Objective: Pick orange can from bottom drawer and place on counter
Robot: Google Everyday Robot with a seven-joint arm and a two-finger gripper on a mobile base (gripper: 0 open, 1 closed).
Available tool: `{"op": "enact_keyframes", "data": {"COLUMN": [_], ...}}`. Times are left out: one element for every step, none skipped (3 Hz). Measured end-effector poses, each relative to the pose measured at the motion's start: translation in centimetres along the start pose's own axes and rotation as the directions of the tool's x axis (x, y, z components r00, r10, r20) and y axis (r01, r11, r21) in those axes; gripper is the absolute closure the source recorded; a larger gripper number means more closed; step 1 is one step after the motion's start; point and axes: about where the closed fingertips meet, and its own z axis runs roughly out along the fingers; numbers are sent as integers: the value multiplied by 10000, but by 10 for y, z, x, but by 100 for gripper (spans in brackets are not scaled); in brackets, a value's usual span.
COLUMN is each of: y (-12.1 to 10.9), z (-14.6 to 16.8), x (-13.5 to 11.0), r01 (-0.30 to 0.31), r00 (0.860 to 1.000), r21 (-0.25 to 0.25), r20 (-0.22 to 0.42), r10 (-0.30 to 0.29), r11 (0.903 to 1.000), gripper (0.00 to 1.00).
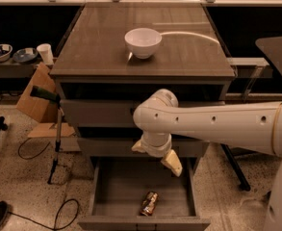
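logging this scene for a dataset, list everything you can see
orange can: 1, orange-gold, lying in the bottom drawer, near its front
bottom drawer: 1, grey-brown, open
closed drawers: 2, grey, above it
counter: 1, grey-brown wood grain, cabinet top
bowl: 1, white, on the counter
cup: 1, white, left ledge
cardboard: 1, brown, floor left
cable: 1, black, floor left
arm: 1, white, from the right
gripper: 1, tan fingers, open, above the drawer, clear of the can

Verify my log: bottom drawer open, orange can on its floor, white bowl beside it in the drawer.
Wrong on one thing: the camera view shows the white bowl on the counter. The bottom drawer is open, the orange can lies on its floor; the end effector hangs above, apart.
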Motion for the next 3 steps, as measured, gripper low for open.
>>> {"op": "enact_keyframes", "data": {"y": [11, 13, 13], "z": [42, 77, 77], "x": [-7, -10, -10], "r01": [-227, -995, -996], "r00": [9963, 9856, 9856], "r21": [873, 2215, 2215], "r20": [850, 1558, 1559], "r10": [152, 655, 656], "r11": [9959, 9701, 9701], "gripper": [0, 0, 0]}}
